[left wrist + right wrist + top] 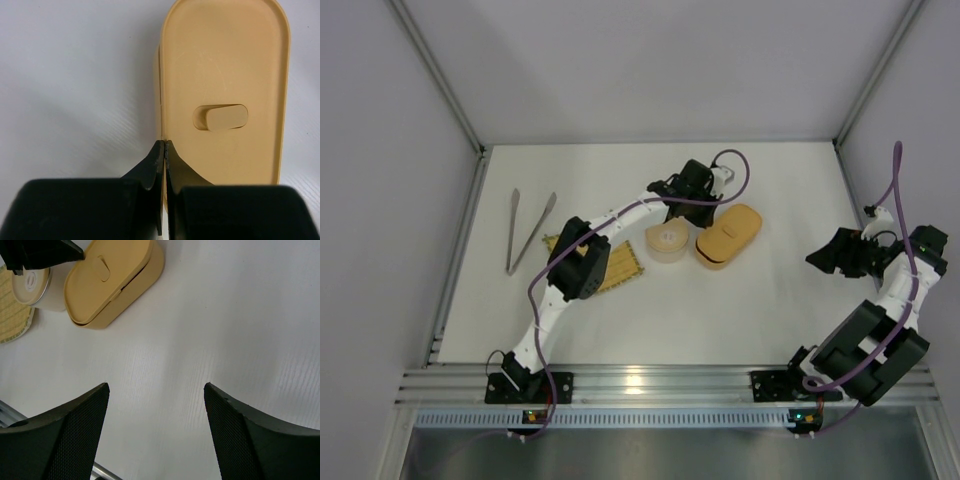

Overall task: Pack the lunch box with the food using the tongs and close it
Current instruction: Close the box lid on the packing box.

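so the left gripper [165, 146] is clenched shut at the edge of the lidded tan-orange oblong plastic lunch box [225, 65], while the right gripper [156, 387] just hangs wide open over the white table [235, 315].

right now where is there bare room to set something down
Bare white table lies between the tan-orange oblong plastic lunch box and the open right gripper, and along the near edge. Crowded at centre: woven yellow bamboo mat, round tan container and box sit close together.
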Robot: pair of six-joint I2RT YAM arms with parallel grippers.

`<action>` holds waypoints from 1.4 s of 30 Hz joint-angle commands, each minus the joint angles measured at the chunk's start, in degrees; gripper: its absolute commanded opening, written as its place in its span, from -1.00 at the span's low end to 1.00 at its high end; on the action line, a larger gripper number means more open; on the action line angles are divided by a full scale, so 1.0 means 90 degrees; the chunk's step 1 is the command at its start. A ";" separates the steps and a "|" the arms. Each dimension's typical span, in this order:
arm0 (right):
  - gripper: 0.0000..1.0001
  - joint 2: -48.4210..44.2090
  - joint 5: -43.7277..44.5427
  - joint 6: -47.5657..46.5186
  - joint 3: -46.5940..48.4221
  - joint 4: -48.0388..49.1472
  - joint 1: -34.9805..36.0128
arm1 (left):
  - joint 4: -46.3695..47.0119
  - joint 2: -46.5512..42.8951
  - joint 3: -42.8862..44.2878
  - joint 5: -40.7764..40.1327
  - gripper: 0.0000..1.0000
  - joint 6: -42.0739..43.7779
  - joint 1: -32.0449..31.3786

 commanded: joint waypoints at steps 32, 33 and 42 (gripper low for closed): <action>0.53 -0.0042 -0.0353 -0.0179 -0.0009 0.0328 0.0007 | -0.0275 -0.1064 -0.0615 0.0048 -1.00 0.0086 -0.0010; 0.53 -0.0042 -0.0353 -0.0179 -0.0009 0.0328 -0.0003 | -0.0285 -0.1073 -0.0606 0.0028 -1.00 0.0096 -0.0020; 0.53 -0.0042 -0.0343 -0.0159 -0.0009 0.0357 0.0027 | -0.0305 -0.0976 -0.0713 -0.0030 -1.00 0.0165 -0.0020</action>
